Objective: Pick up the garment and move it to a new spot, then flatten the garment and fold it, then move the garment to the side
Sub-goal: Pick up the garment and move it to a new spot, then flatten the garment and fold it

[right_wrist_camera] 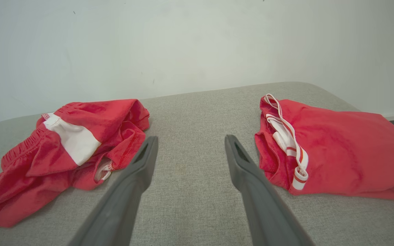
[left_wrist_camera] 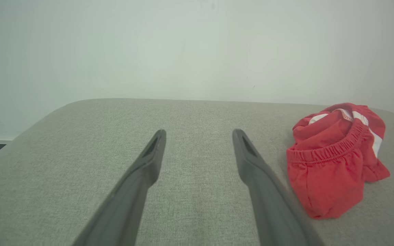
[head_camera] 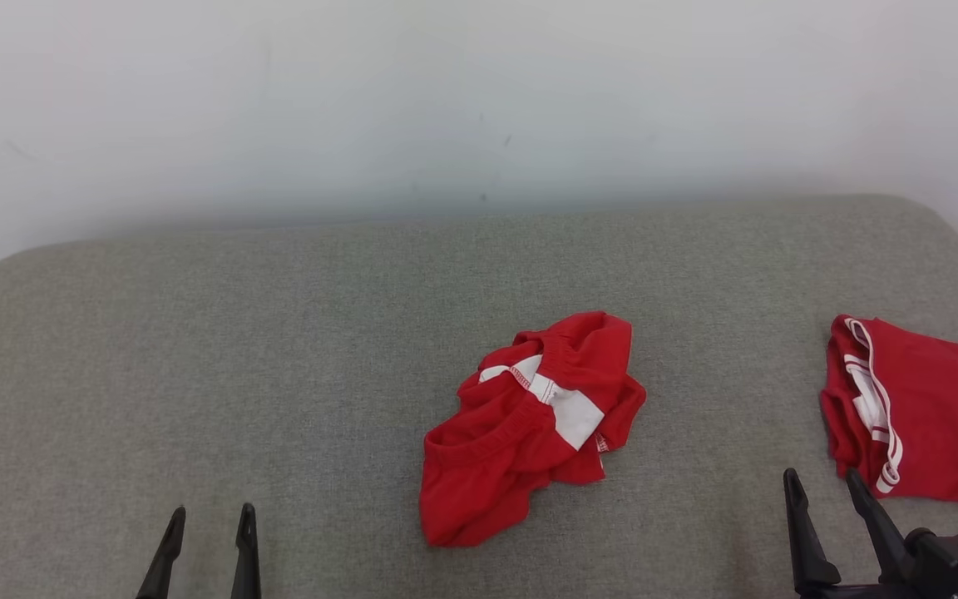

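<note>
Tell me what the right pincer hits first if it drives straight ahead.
Probably nothing: the right pincer aims into the open gap between the crumpled red shorts and the folded red garment, though clearance beside the latter looks thin.

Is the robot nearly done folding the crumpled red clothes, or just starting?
Barely started. The crumpled red garment with a white patch lies bunched on the grey fabric surface, untouched. A second red garment with white striped trim lies flatter at the right, perhaps already done. In hand: nothing; the left gripper and right gripper are open and empty. Left: lifting, moving, flattening, folding, setting aside.
</note>
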Tool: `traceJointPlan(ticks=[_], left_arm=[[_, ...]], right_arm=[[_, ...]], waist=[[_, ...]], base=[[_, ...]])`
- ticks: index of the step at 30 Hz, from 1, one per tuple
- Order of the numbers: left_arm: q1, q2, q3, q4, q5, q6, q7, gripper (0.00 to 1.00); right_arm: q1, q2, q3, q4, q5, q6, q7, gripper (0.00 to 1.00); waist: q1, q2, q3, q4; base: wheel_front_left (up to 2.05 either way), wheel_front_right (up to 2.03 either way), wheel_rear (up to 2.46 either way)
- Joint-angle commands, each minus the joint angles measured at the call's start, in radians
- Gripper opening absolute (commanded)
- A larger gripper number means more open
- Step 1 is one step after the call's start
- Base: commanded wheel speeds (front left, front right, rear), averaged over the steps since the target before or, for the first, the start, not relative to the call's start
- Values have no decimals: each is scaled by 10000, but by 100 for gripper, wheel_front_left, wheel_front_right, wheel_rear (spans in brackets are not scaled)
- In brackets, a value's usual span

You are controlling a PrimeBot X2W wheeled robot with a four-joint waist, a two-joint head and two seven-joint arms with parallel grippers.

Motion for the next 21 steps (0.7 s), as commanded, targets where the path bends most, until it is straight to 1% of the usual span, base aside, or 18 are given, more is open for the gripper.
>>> traceJointPlan(ticks=[1, 5, 11, 21], left_arm=[[193, -53, 95, -30, 93, -40, -26, 100], [355, -333, 465, -48, 297, -305, -26, 100], [329, -532, 710, -8, 451, -473, -27, 100], [374, -685, 903, 124, 587, -650, -27, 100]], right_arm=[[56, 23, 12, -26, 59, -25, -67, 100], [-11, 21, 68, 6, 47, -25, -71, 100], [-36, -20, 102, 38, -30, -25, -95, 100], [-82, -40, 270, 62, -25, -25, -58, 100]], waist=[[1, 0, -4, -34], [1, 0, 2, -129], [1, 0, -11, -131], [1, 0, -26, -45]], base=[[0, 0, 0], [0, 0, 0], [0, 0, 0], [0, 0, 0]])
